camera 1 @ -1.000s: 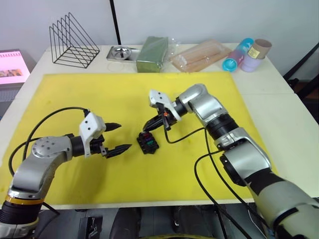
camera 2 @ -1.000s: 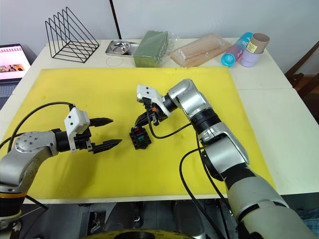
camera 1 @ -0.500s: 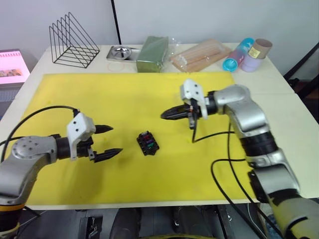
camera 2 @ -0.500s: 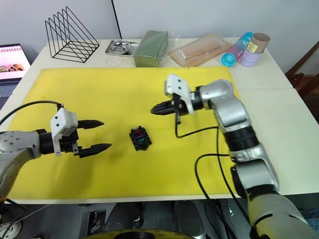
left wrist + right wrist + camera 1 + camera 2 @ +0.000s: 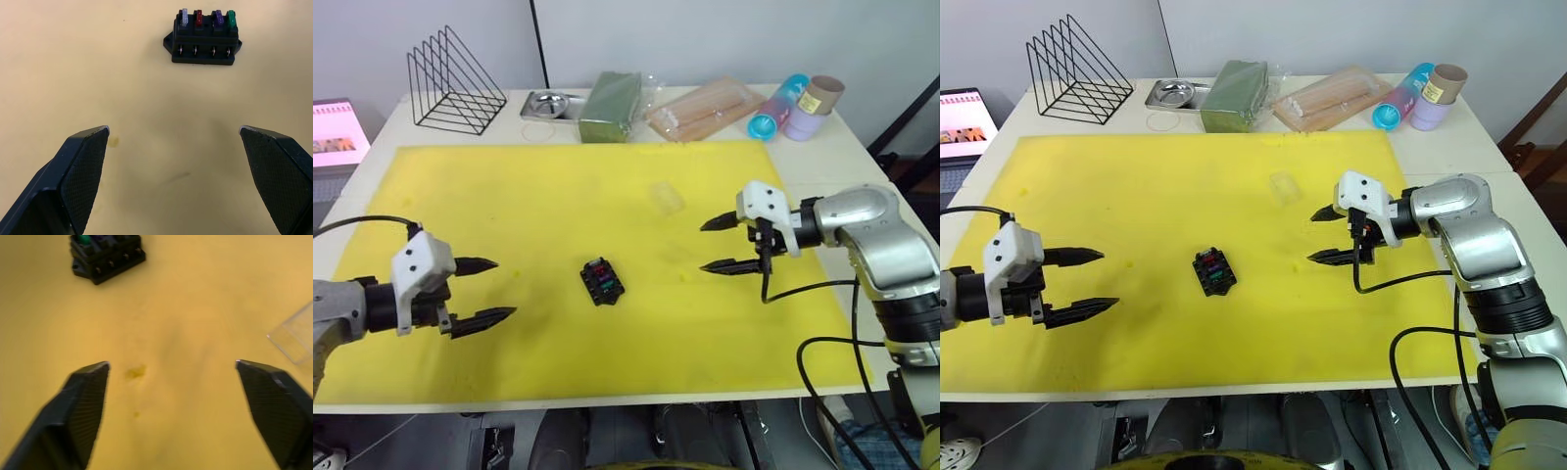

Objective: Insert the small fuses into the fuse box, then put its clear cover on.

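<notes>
With all four fuses [image 5: 206, 18] seated in the box [image 5: 602, 281], both my grippers, left [image 5: 478, 291] and right [image 5: 722, 245], hung spread and empty; I judged the cover [image 5: 667, 197] needed a gentle edge pinch.

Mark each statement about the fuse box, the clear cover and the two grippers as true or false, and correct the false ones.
1. Four fuses sit in the fuse box. True.
2. The clear cover is on the box. False: it lies apart on the yellow mat.
3. The right gripper holds a fuse. False: it is open and empty.
4. The left gripper is open. True.
</notes>
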`<act>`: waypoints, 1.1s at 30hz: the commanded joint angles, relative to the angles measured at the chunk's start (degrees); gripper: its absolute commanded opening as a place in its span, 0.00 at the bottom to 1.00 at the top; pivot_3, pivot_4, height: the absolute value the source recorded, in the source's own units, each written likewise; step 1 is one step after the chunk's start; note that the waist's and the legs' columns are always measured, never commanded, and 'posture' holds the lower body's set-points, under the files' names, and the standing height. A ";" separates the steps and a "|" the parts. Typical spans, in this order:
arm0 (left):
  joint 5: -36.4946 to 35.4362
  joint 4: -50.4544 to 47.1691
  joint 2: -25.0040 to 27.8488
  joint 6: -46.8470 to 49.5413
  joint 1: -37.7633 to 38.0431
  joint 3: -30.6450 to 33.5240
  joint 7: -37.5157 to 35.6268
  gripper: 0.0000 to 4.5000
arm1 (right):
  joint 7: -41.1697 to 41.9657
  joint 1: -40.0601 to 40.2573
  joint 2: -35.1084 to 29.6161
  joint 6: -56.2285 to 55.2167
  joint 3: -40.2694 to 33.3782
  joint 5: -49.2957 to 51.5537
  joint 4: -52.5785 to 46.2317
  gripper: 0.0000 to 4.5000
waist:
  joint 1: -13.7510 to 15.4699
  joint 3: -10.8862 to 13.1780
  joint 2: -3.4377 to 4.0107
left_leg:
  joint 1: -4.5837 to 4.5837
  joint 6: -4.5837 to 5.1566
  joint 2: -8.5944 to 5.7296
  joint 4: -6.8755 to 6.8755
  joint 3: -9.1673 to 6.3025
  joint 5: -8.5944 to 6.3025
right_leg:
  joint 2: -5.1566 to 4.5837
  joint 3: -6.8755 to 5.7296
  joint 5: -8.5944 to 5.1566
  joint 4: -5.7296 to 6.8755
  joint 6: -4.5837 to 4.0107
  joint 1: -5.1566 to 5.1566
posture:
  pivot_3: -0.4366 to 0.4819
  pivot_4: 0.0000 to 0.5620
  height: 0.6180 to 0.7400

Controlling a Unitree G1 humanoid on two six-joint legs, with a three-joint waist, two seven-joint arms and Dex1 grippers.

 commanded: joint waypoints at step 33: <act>7.53 -16.58 -24.46 15.24 -3.59 -31.20 38.68 1.00 | -9.70 -10.61 9.52 12.91 4.39 3.71 -8.79 0.99 | 0.26 -0.03 0.01 | 0.01 0.00 -0.04 0.08 -0.10 0.00 | 0.00 0.01 0.10 0.05 0.18 0.10 | 0.48 0.27 1.00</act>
